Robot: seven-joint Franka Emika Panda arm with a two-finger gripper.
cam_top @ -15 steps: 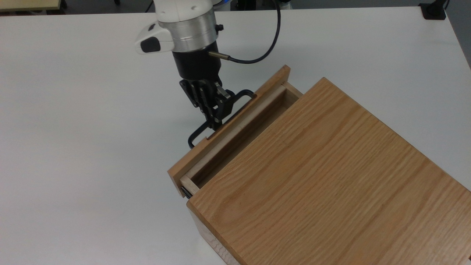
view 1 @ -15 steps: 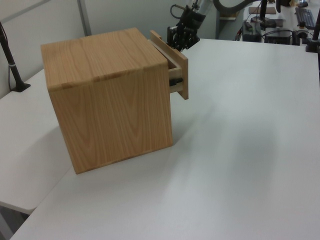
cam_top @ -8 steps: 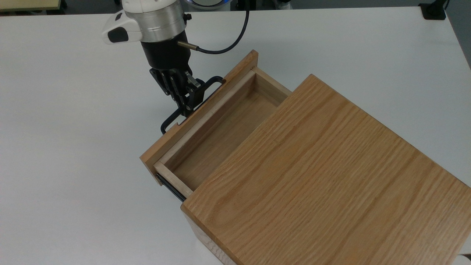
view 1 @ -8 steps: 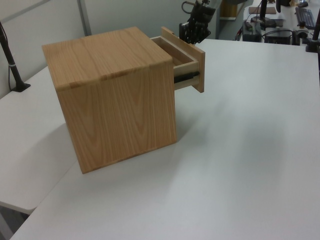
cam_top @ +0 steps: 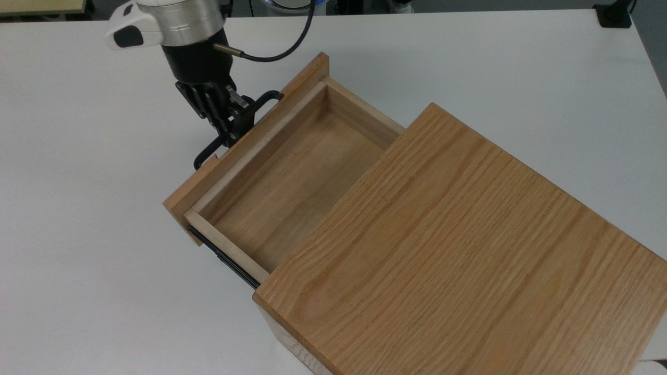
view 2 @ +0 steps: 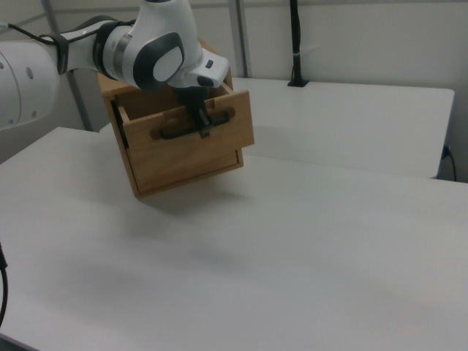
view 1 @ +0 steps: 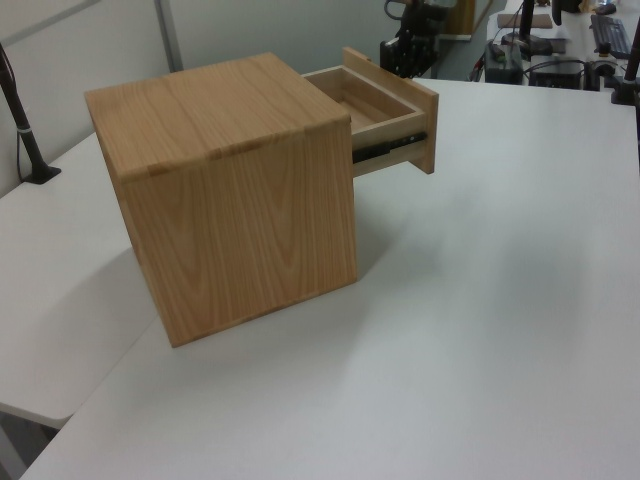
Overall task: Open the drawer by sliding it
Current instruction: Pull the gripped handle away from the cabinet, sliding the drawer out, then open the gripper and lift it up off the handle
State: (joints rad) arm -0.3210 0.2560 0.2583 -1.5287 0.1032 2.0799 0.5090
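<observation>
One arm works at a white table (cam_top: 78, 208). In the top view, the drawer (cam_top: 281, 172) sticks far out of the big wood box (cam_top: 469, 250), toward the top view's upper left. You can see right down into the drawer, onto its bare wood floor. A black rail (cam_top: 224, 258) shows along the drawer's side near the box. The gripper (cam_top: 231, 130) comes down from above and pinches the black handle (cam_top: 234, 133) on the drawer's front, near the middle of the bar. A black cable (cam_top: 281, 49) loops off the arm's wrist.

In the left view, the box (view 1: 230, 190) stands on the table (view 1: 480, 330) and the drawer (view 1: 385, 105) pokes out from its top part toward the left view's right. The black rail (view 1: 385, 148) shows under the drawer's side. The gripper (view 1: 405, 58) sits behind the front board, at the far side.

In the right view, the drawer's front board (view 2: 186, 135) faces us, tipped a little in the picture. The handle (view 2: 194, 126) runs across it. The gripper (view 2: 202, 124) reaches down and its fingers are closed around the handle's middle. The white arm (view 2: 146, 51) comes in from the right view's left.
</observation>
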